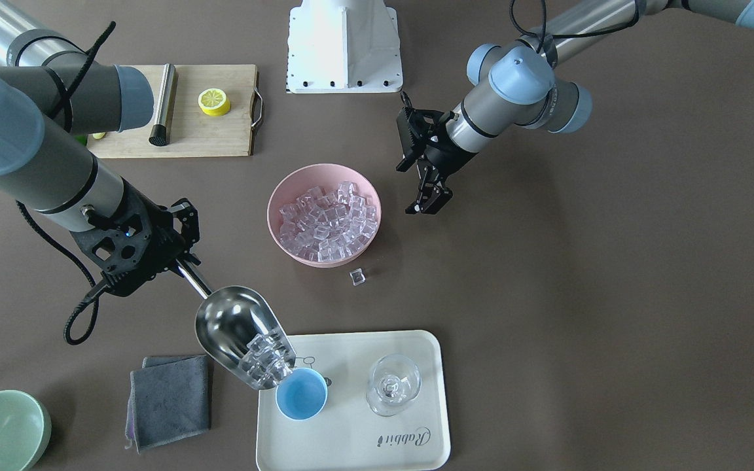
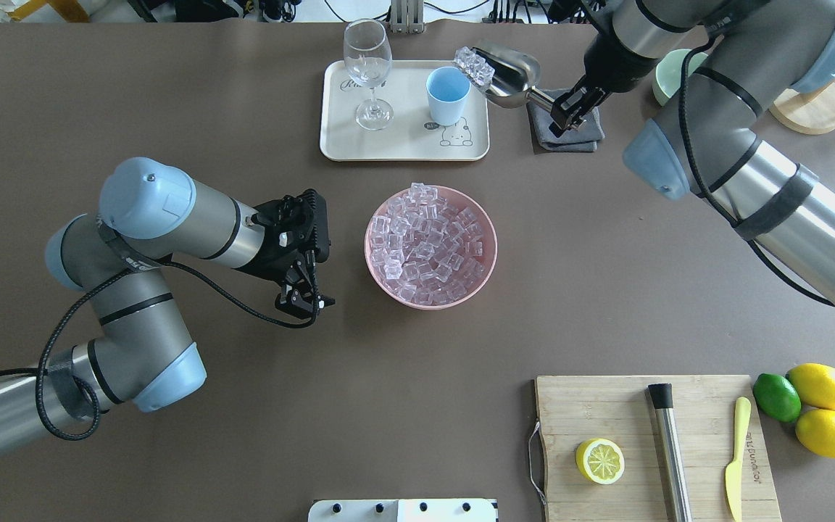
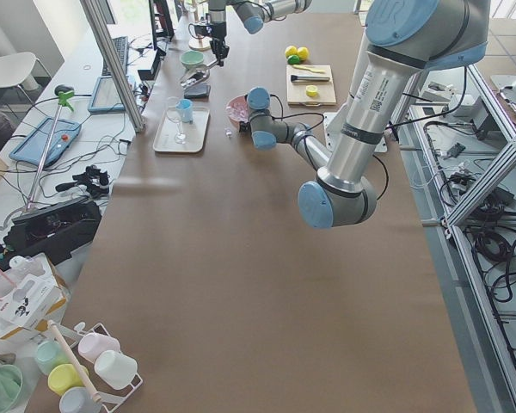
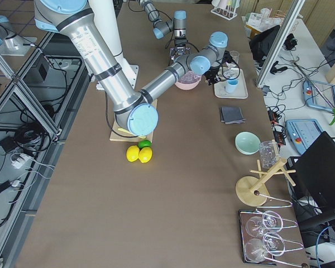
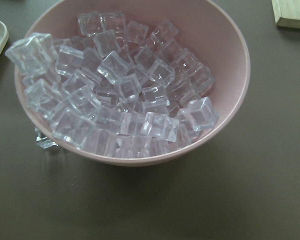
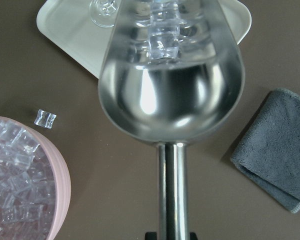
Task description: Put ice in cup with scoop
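Several ice (image 1: pixel 266 356) cubes (scoop (image 1: pixel 241 333) tilted)

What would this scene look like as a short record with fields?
Right gripper: jaws shut on scoop handle
Scoop: tilted, mouth at cup rim, ice at its lip
Cup: on tray, beside glass, looks empty
Left gripper: holds nothing, beside pink bowl
Pink bowl: full of ice
Stray cube: on table by bowl
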`<state>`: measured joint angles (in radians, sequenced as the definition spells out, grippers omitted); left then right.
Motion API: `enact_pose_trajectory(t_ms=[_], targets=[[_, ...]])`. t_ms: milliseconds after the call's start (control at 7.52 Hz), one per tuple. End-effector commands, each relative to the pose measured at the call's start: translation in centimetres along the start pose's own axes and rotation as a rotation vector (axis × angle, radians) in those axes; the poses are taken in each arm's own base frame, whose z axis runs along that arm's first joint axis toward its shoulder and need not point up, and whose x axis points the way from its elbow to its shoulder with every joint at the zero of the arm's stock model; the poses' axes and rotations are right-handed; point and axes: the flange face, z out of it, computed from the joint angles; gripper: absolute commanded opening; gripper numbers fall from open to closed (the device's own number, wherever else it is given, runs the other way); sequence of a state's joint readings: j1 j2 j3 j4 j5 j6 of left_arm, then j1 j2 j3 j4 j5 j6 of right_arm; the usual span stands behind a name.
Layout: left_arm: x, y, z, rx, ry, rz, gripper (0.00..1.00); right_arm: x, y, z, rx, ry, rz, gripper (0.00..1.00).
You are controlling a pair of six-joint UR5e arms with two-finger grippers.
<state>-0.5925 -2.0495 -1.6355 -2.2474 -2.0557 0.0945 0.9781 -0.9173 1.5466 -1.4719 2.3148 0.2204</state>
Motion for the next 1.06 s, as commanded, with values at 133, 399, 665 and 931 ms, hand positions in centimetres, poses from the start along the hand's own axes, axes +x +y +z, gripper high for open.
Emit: enact_pose_trajectory(t_ms=[133, 399, 665, 931], targets=[[-2.5, 5.4, -8.2, -0.106, -0.009, -0.140, 0.98, 0.6, -6.2, 2.7, -0.203, 0.011, -0.025, 0.00], [-4.8, 8.1, -10.7, -0.132, 0.010, -0.466, 0.98, 0.2, -7.3, 2.3, -0.315, 0.026, -0.023, 0.00], [-10.1, 12.3, -17.2, -0.123, -0.129, -0.612, 0.98, 0.3, -7.9, 2.4, -0.353, 0.043, -0.014, 0.00], [-15.8, 16.7, -25.5, -0.157, -0.294, -0.905, 0.98, -0.1, -9.0, 2.0, -0.392, 0.063, 0.001, 0.00]])
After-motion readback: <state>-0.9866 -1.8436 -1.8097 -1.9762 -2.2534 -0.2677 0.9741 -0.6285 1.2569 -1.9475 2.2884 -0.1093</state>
